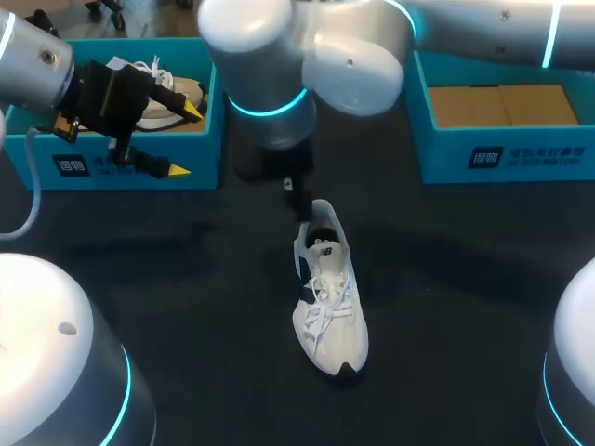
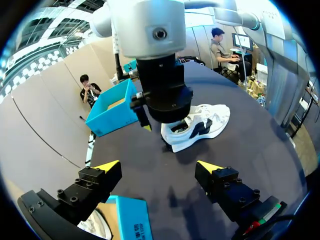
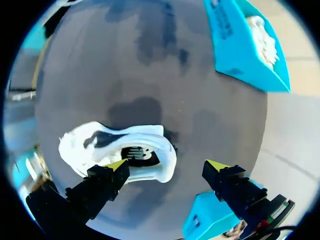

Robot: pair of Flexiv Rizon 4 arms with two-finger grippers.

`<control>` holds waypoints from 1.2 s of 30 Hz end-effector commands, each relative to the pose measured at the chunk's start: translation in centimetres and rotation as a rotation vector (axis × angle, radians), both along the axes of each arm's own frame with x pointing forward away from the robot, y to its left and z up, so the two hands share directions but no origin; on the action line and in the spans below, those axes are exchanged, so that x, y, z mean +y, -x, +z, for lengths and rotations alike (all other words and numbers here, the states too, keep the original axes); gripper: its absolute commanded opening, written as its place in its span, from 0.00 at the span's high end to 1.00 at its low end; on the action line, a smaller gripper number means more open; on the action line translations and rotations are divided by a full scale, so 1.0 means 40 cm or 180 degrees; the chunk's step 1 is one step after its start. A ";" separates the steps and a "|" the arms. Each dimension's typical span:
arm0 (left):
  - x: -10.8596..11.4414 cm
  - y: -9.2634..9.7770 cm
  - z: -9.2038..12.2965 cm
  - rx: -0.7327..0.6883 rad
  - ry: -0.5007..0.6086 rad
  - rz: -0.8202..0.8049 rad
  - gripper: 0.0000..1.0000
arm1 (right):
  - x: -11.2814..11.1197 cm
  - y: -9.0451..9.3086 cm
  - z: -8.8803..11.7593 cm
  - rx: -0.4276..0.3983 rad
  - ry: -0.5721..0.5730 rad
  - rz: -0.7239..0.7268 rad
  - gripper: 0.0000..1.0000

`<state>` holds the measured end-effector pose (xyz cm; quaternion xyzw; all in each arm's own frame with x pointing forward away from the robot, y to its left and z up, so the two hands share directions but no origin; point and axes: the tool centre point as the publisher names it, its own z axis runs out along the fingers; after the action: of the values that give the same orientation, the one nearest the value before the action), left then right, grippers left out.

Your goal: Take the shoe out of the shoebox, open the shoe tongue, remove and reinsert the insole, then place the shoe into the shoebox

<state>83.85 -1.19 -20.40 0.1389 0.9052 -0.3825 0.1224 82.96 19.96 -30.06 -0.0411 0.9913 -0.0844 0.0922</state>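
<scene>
One white shoe [image 1: 331, 307] stands on its sole mid-table [image 1: 465, 279], heel far, toe near, outside both boxes. Left shoebox [image 1: 206, 153] sits far left and holds a second shoe [image 1: 177, 91]; right shoebox [image 1: 446, 153] sits far right. Left gripper [image 1: 184, 139] hangs over the left shoebox's near wall, jaws apart, empty. Right gripper [image 3: 167, 165] is above the shoe's heel, jaws apart, nothing clamped.

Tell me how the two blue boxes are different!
The left box has a white shoe inside; the right box shows only brown cardboard. The left gripper hangs at the left box; no fingers are near the right box. Both are blue and open.
</scene>
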 end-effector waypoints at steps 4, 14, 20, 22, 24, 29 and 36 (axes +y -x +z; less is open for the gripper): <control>0.000 0.000 0.001 0.0004 -0.0012 -0.0002 0.00 | -0.046 -0.034 -0.085 0.0142 -0.0167 0.0319 0.00; 0.000 0.000 0.001 0.0004 -0.0012 -0.0002 0.00 | -0.039 -0.062 -0.138 0.0205 -0.0184 0.0232 0.00; 0.000 0.000 0.001 0.0004 -0.0012 -0.0002 0.00 | -0.031 -0.067 -0.167 0.0249 -0.0158 0.0172 0.00; 0.000 0.000 0.001 0.0004 -0.0012 -0.0002 0.00 | -0.030 -0.063 -0.175 0.0270 -0.0149 0.0159 0.00; 0.000 0.000 0.001 0.0004 -0.0012 -0.0002 0.00 | -0.030 -0.060 -0.179 0.0281 -0.0140 0.0152 0.00; 0.000 0.000 0.001 0.0004 -0.0012 -0.0002 0.00 | -0.035 -0.051 -0.192 0.0323 -0.0073 0.0050 0.34; 0.000 0.000 0.001 0.0004 -0.0012 -0.0002 0.00 | -0.063 -0.040 -0.192 0.0305 -0.0011 -0.0121 0.46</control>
<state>83.85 -1.19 -20.40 0.1389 0.9052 -0.3825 0.1224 84.70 17.58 -37.81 -0.0302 0.9954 -0.0814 0.0396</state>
